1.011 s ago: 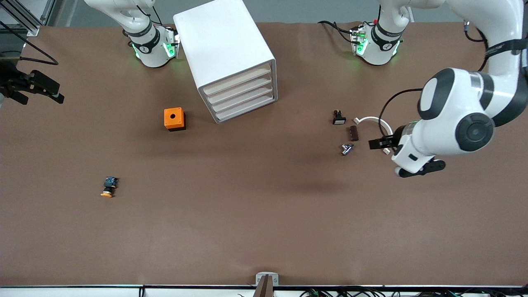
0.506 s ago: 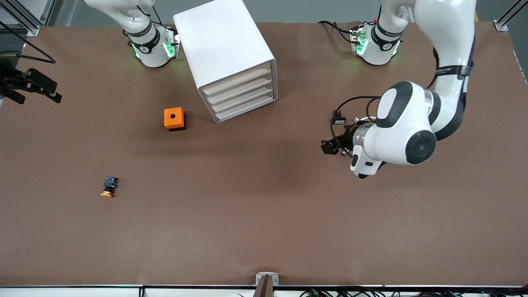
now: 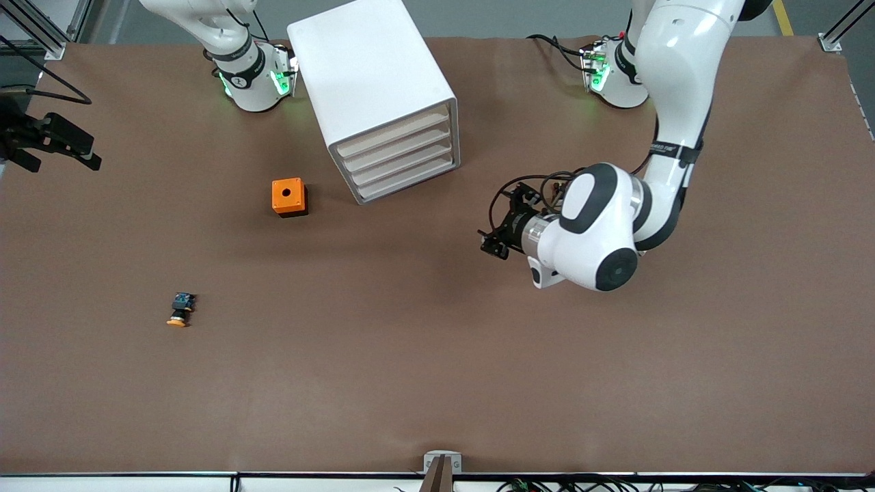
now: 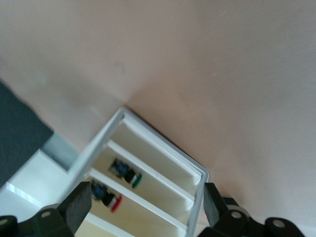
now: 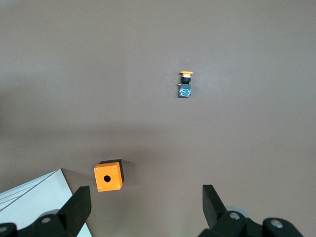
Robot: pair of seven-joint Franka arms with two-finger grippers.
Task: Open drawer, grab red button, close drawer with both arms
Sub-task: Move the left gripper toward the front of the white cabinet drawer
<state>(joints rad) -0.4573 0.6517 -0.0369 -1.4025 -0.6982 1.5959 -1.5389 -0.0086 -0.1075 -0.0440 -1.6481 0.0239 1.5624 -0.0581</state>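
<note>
The white drawer cabinet (image 3: 372, 89) stands near the robots' bases, and all its drawer fronts (image 3: 400, 160) are shut. In the left wrist view the button (image 4: 107, 198), red-capped, shows through one drawer front of the cabinet (image 4: 163, 158), beside a drawer holding a green-capped one (image 4: 127, 174). My left gripper (image 3: 493, 232) (image 4: 145, 207) is open, in front of the drawers and apart from them, pointing at them. My right gripper (image 3: 87, 152) (image 5: 145, 207) is open and empty, waiting high over the right arm's end of the table.
An orange box with a round hole (image 3: 289, 197) (image 5: 108, 177) sits beside the cabinet toward the right arm's end. An orange-yellow-capped button (image 3: 180, 309) (image 5: 185, 85) lies nearer the front camera. The left arm's white links (image 3: 601, 232) cover a patch of table.
The left arm has swung from its end of the table toward the cabinet's front, covering the small parts that lay there. The right gripper has barely shifted.
</note>
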